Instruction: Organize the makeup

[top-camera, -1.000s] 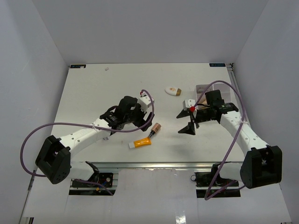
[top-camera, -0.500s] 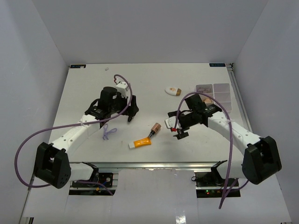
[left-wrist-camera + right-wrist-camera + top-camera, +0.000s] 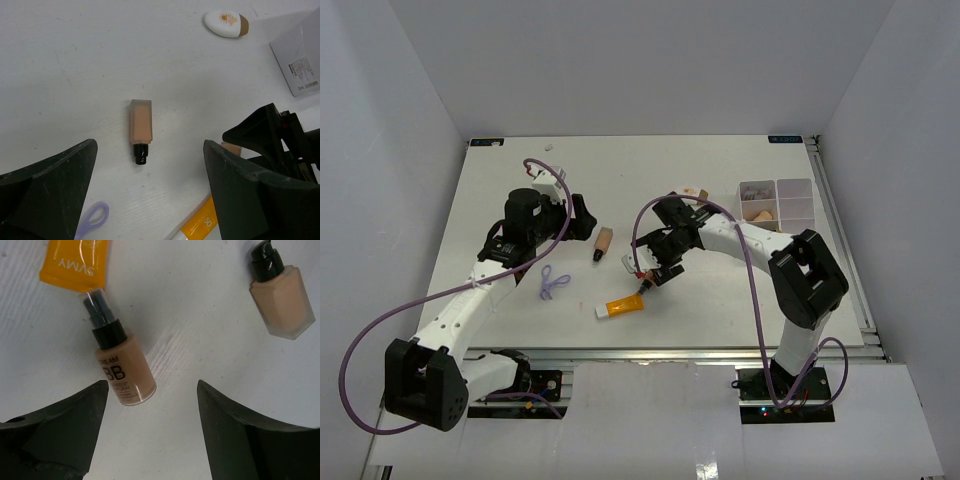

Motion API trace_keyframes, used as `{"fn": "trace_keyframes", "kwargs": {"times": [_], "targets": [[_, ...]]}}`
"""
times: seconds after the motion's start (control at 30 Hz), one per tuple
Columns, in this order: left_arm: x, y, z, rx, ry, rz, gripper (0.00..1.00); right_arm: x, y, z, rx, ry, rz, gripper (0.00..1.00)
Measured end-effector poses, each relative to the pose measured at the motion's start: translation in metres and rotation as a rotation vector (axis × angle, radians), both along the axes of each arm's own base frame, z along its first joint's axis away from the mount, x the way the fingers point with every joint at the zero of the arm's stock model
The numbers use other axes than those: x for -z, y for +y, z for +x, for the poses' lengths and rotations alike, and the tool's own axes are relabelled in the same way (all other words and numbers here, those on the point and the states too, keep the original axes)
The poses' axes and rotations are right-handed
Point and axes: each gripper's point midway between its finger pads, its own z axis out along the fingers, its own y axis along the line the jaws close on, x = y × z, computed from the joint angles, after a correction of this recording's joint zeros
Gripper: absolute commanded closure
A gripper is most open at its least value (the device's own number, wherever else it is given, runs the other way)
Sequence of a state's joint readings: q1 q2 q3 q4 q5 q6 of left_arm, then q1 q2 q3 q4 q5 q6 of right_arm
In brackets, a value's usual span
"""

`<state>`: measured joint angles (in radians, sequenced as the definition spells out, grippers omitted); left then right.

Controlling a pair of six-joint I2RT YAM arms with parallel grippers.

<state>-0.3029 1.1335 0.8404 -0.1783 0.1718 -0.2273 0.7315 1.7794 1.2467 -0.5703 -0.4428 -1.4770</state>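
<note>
- The left pincer (image 3: 150, 146) is observed open. Its fingers (image 3: 55, 185) are spread wide and nothing is held between them.
- A square foundation bottle (image 3: 140, 126) is found lying flat on the counter (image 3: 75, 65) just ahead of the left pincer. Its black cap is turned toward the pincer, and no contact is seen.
- A purple loop (image 3: 93, 219) is noted on the counter on the near side of the left pincer, close beside one finger.
- A white oval compact (image 3: 226, 24) is seen well ahead of the left pincer, off to the side where the right arm reaches in.
- The right pincer (image 3: 150, 390) is recorded open and held low over the counter, with nothing gripped.
- A BB cream bottle (image 3: 122, 365) is found lying flat directly before the right pincer. Its base reaches in between the fingertips, nearer to one finger, and its black pump is pointed away. Contact with that finger cannot be determined.
- An orange tube (image 3: 77, 262) is located beyond that bottle from the right pincer. Its flat crimped end is touching or just beside the tip of the pump.
- A white tray (image 3: 814, 205) is noted well apart from both pincers, on the outer side of the right one.
- A beige sponge (image 3: 758, 212) and pink-printed packets (image 3: 755, 188) are seen in separate tray compartments.
</note>
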Motion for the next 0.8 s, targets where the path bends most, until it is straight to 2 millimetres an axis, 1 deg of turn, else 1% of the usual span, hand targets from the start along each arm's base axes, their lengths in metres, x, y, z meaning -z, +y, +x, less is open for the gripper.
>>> {"fn": "trace_keyframes", "kwargs": {"times": [0.1,0.23,0.4,0.53,0.57,0.63,0.67,0.8], "targets": [[0.002,0.006,0.002,-0.020,0.006,-0.004,0.02,0.012,0.001,0.004,-0.017,0.009,-0.028,0.25],[0.003,0.006,0.002,-0.023,0.007,-0.008,0.02,0.023,-0.004,-0.003,-0.044,0.030,-0.068,0.27],[0.003,0.005,0.001,-0.017,0.007,-0.011,0.02,0.026,-0.005,-0.013,-0.085,0.032,-0.100,0.28],[0.002,0.005,0.001,-0.012,0.008,-0.014,0.02,0.028,0.000,-0.020,-0.120,0.008,-0.125,0.31],[0.002,0.004,0.001,-0.011,0.008,-0.014,0.02,0.028,0.001,-0.022,-0.129,0.001,-0.131,0.35],[0.002,0.004,0.000,-0.010,0.008,-0.015,0.02,0.030,0.003,-0.025,-0.144,-0.013,-0.148,0.38],[0.002,0.004,0.000,-0.009,0.008,-0.015,0.02,0.032,0.004,-0.026,-0.149,-0.018,-0.160,0.41],[0.003,0.004,0.000,-0.007,0.009,-0.016,0.02,0.043,0.003,-0.028,-0.160,-0.040,-0.214,0.50]]}}
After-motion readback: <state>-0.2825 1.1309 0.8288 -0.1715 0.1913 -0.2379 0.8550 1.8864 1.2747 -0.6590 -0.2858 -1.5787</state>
